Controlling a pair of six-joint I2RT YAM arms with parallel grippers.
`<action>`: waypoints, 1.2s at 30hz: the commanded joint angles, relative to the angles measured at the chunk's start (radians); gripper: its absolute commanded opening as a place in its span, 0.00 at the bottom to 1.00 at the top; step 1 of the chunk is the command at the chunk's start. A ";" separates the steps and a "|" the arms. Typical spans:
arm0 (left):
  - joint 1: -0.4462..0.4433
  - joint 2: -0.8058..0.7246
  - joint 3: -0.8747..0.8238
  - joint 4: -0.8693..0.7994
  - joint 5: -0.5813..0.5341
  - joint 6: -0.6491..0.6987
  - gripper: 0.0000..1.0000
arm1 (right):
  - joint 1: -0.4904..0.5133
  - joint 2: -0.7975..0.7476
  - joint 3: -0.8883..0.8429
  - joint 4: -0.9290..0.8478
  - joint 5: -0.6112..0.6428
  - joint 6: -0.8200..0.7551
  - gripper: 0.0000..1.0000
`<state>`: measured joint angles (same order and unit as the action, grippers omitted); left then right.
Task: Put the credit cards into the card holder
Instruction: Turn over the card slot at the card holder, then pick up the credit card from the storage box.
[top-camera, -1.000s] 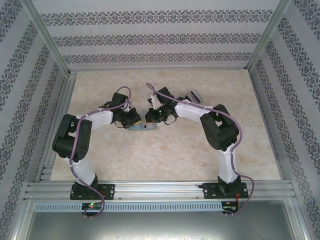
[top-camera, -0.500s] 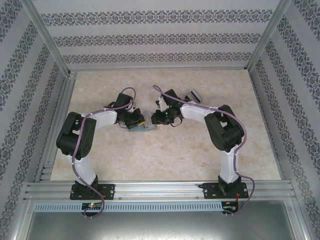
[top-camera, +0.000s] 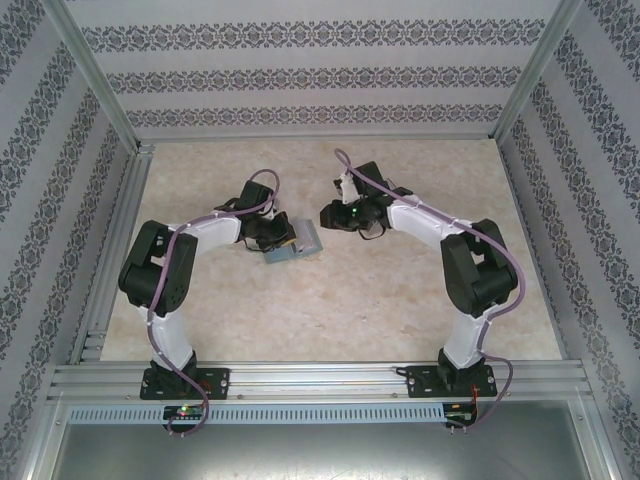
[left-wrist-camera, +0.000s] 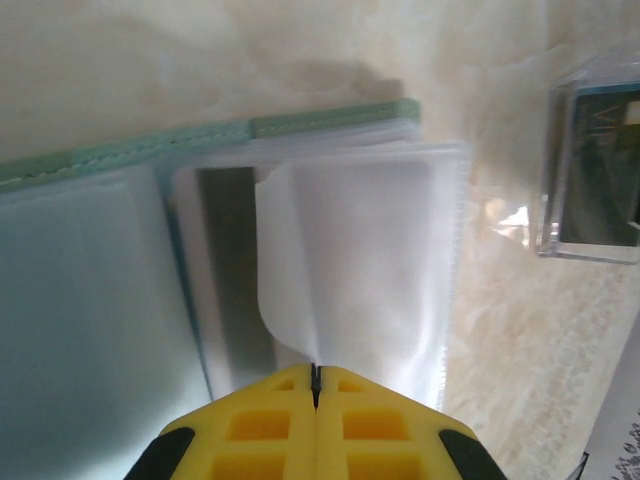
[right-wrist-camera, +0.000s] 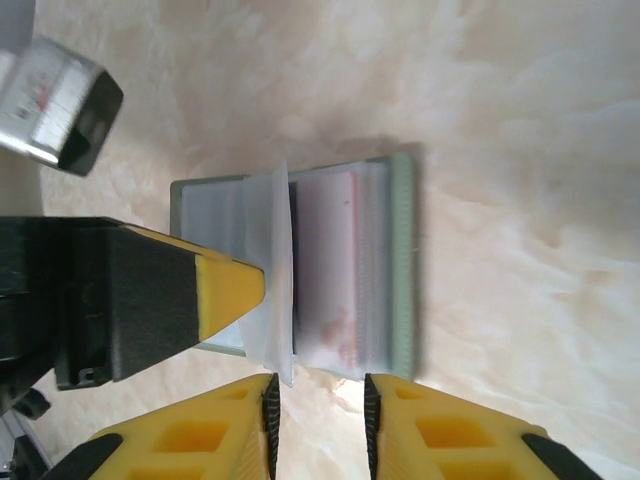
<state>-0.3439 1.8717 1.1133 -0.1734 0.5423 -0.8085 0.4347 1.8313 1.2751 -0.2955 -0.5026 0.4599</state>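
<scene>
Patterned walls enclosed a pale marbled bench (top-camera: 330, 310). At bottom centre of the left wrist view, the left tool (left-wrist-camera: 315, 380) was pinched together on a clear sleeve of the open card holder (left-wrist-camera: 330, 118). The right tool (right-wrist-camera: 317, 395), jaws apart, was raised just to the right of the holder. Upper right, a clear box seemingly held dark credit cards (left-wrist-camera: 605, 165).

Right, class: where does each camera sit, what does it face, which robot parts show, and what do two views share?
Top external: above and behind the arms, facing down at the table; left arm and right arm show.
Left wrist: on that wrist, facing the card holder; shut left gripper shows.
Right wrist: on that wrist, facing the card holder; open right gripper shows.
Shared: both wrist views show the card holder.
</scene>
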 joint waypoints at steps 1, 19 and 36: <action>-0.015 0.032 0.014 -0.025 -0.005 0.017 0.00 | -0.030 -0.048 -0.036 -0.021 0.015 -0.029 0.32; -0.027 -0.037 0.132 -0.206 -0.074 0.107 0.35 | -0.247 -0.110 -0.025 -0.098 0.079 -0.105 0.40; -0.075 -0.012 0.287 -0.168 -0.035 0.101 0.41 | -0.417 -0.018 0.151 -0.216 0.120 -0.174 0.48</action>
<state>-0.3847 1.8198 1.3445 -0.3672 0.4896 -0.7109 0.0319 1.7817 1.3846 -0.4583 -0.3985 0.3237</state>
